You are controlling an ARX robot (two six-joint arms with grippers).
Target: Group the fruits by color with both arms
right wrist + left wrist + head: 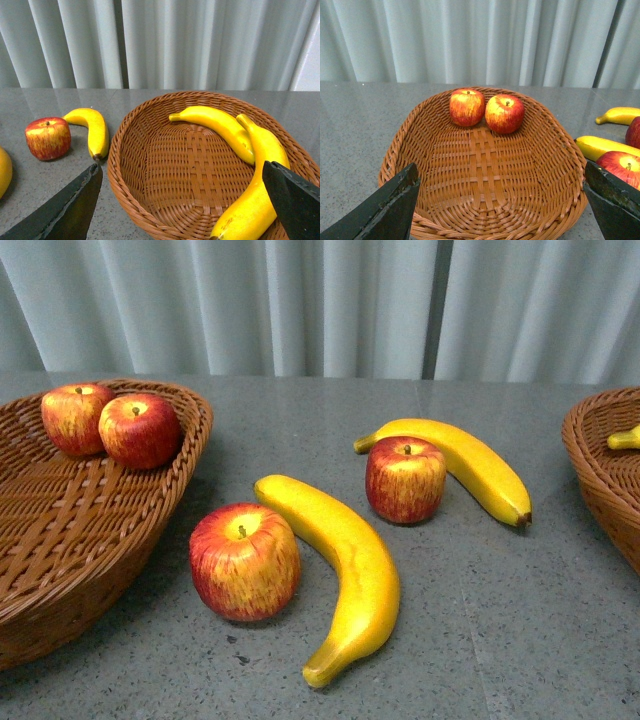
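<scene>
Left fingers: spread wide and released, gripping no fruit. Both tips hang at the near rim of the left basket. Two apples sit at the basket's far end, touching each other: the yellower apple and the redder apple. Both are well apart from my tips.

On the desk, just past that basket, the near apple stands upright. In the left wrist view it shows just beside one of my tips; I cannot tell whether they touch. The near banana curves around it, close alongside.

Further back stands the far apple, with the far banana arching behind it, dark tip pointing toward the right basket.

Right fingers: also spread and released. Their tips straddle the near side of the right basket. Inside it the short banana lies across the far part. The long banana runs down to one tip, which covers part of it; contact unclear.

Views compared: the front view takes in all four desk fruits but only a yellow stub in the right basket. The right wrist view shows both bananas there. My fingers appear only in the wrist views.
</scene>
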